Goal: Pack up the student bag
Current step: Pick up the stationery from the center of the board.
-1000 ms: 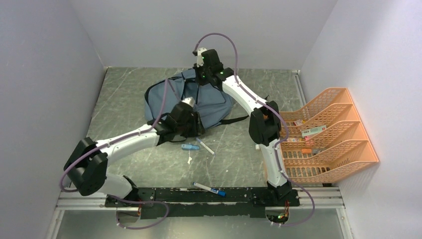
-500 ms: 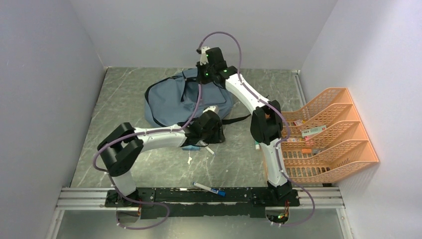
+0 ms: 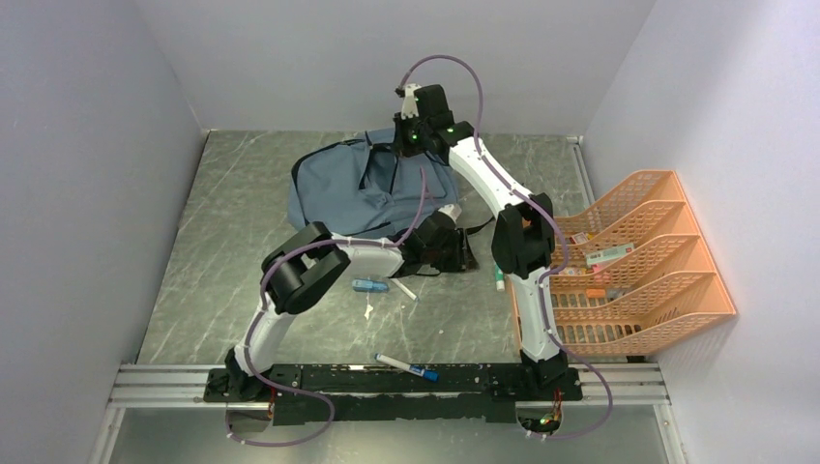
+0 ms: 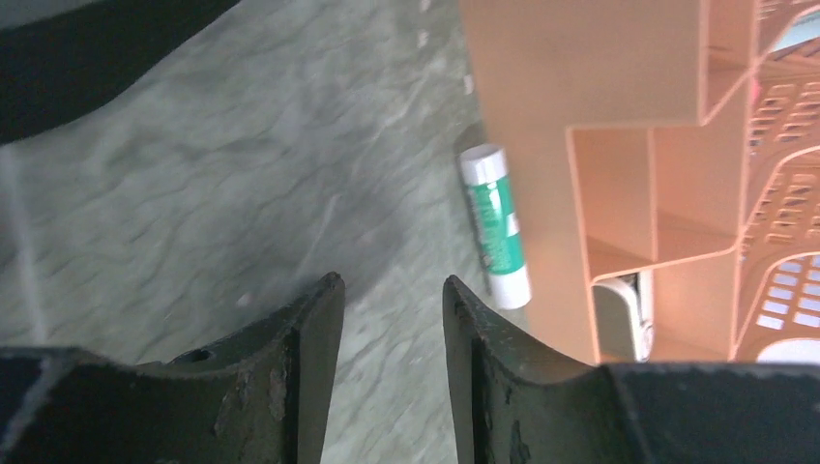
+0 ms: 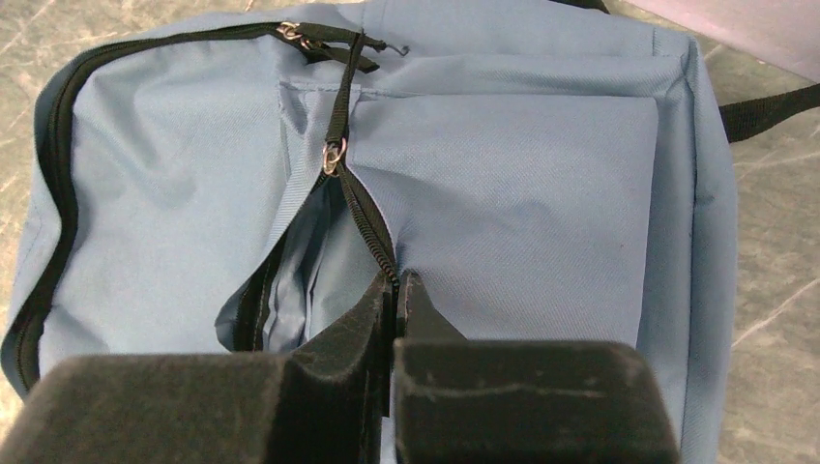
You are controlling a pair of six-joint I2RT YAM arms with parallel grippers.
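Observation:
The grey-blue student bag (image 3: 353,188) lies at the back of the table, its front pocket zipper partly open (image 5: 334,159). My right gripper (image 3: 411,147) is at the bag's far edge; in the right wrist view (image 5: 396,282) it is shut on the black zipper edge of the pocket opening of the bag (image 5: 541,174). My left gripper (image 3: 466,253) is low over the table to the right of the bag, open and empty (image 4: 392,290). A green and white glue stick (image 4: 495,227) lies just ahead of it against the orange rack (image 4: 541,87).
The orange mesh tray rack (image 3: 633,261) stands at the right with several small items in it. A blue item (image 3: 368,285) and a white pen (image 3: 399,284) lie in front of the bag. A marker (image 3: 407,367) lies near the front rail. The glue stick (image 3: 499,280) sits by the right arm.
My left arm has swung right, from the bag's front edge toward the orange rack. My right gripper has shifted right and back, and the bag has shifted right with it.

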